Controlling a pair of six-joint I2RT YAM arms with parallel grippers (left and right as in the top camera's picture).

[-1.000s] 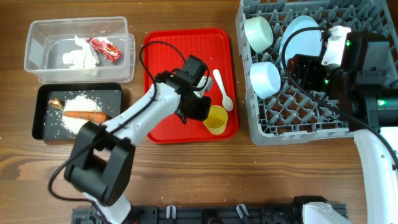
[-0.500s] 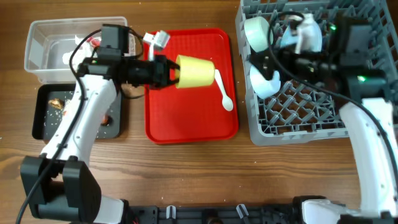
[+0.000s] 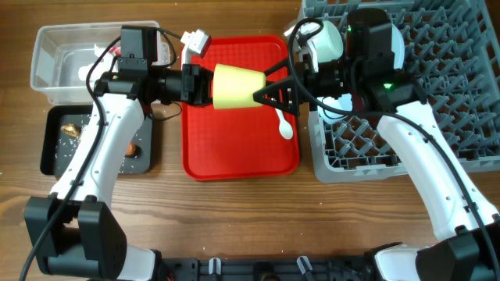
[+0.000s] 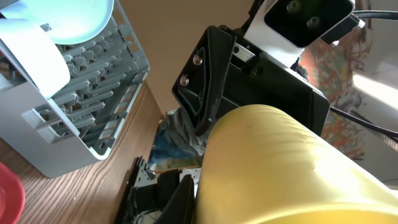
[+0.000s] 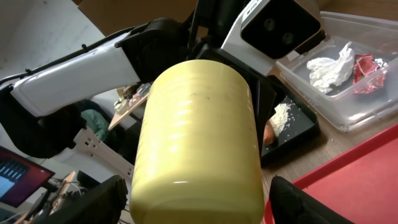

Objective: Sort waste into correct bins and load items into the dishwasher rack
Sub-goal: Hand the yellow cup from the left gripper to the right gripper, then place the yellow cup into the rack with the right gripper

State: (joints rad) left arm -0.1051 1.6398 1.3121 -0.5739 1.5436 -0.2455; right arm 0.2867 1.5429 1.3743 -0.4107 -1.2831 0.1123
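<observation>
My left gripper [image 3: 207, 84] is shut on the yellow cup [image 3: 234, 86] and holds it sideways above the red tray [image 3: 234, 152]. My right gripper [image 3: 267, 87] is open, with a finger on each side of the cup's free end. In the right wrist view the cup [image 5: 199, 137] sits between my spread fingers [image 5: 199, 205] with gaps on both sides. The white spoon [image 3: 282, 119] lies on the red tray. A pale bowl [image 3: 324, 37] stands in the grey rack [image 3: 406, 148]. The pale blue plate [image 4: 74, 18] shows in the rack in the left wrist view.
The clear tub [image 3: 55, 82] at far left holds the white tissue [image 5: 329, 68] and the red-and-white wrapper [image 5: 370, 65]. The black tray [image 3: 55, 152] below it holds rice [image 5: 285, 114], a brown scrap [image 3: 72, 129] and the carrot [image 3: 130, 148], partly hidden by my left arm.
My left gripper lifted the cup off the red tray and turned it sideways. My right arm swung left out of the rack and brought its open fingers around the cup's end.
</observation>
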